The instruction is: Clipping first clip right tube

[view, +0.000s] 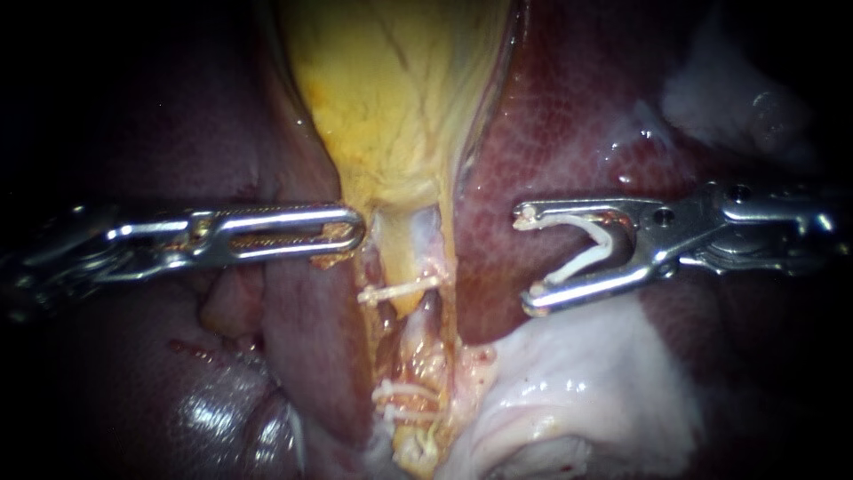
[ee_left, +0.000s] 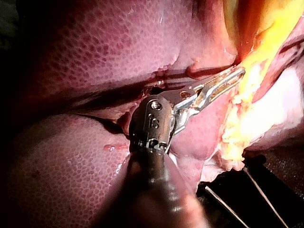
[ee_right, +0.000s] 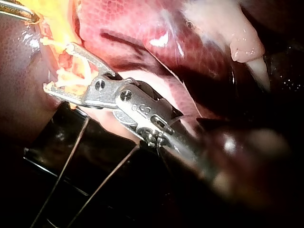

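Surgical bench lab, excised liver (view: 569, 116) and gallbladder (view: 391, 89) resting on a black tray (ee_right: 52, 142)

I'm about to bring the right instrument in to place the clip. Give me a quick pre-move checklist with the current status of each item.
1. White clip loaded in the right instrument: ok. Both jaws touch it and stand wide.
2. Right instrument around the tube: not ok. It hovers over the liver, apart from the tube.
3. Which tube is the right tube: cannot tell.
4. Earlier clips seated: ok. The upper clip crosses the tube, and the lower clips sit further down.
5. Left instrument clear of the approach: ok. Its tip rests beside the tube, below the gallbladder.
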